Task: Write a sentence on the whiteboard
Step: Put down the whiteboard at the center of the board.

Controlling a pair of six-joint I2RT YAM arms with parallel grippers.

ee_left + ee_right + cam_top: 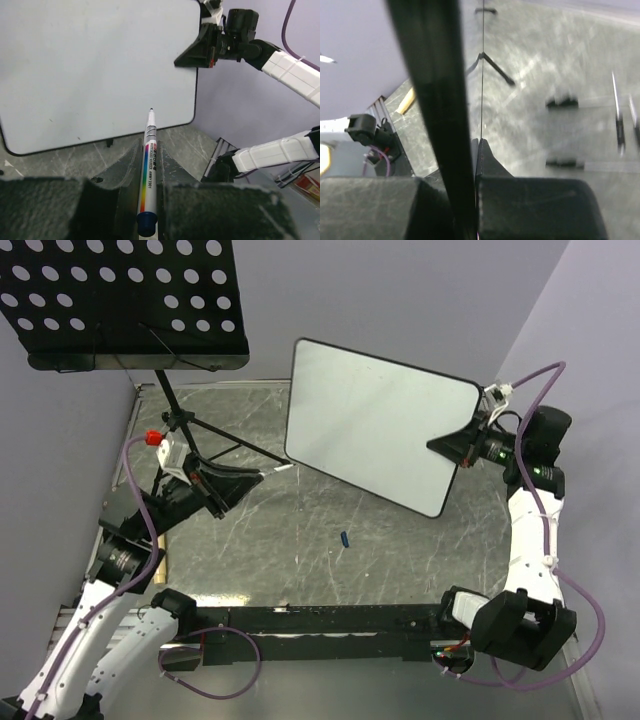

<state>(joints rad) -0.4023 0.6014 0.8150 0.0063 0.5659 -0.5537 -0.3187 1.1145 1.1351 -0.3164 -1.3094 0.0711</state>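
whiteboard (pixel 375 425) is toward the far right, face tilted toward the left arm, one long edge angling down toward the table (pixel 300 560). Can't tell whether its small feet are touching the surface. Face is showing plain glossy white in the left wrist view (pixel 95 65). In the right wrist view it's running edge-on as a dark band (pixel 432 100).

right gripper (pixel 450 447) is clamping the board's right edge, fingers pinched narrow on the frame, one on each side (pixel 476 150). The left wrist cam confirms it, with black fingers (pixel 192 57) biting the edge near the upper right corner. The right arm is rising from its base at the near right along the table's right side, wrist folding inward so the gripper is pointing left.

left gripper (pixel 255 478) is pinching a marker (pixel 148 170), fingers closed tight round the barrel, blue end at the back and tip forward. The tip is aiming at the board's lower part. From above, the marker (pixel 282 469) is ending just beside the board's near-left corner, contact can't be told. The left arm is reaching up from the near left, elbow out toward the left edge, wrist turned right so the gripper is held high and roughly level, pointing at the board.

Small blue cap (pixel 344 538) is lying on the table, near the board's lower edge. Black perforated music-stand tray (pixel 120 300) is standing at far left, its legs spreading behind the left gripper.
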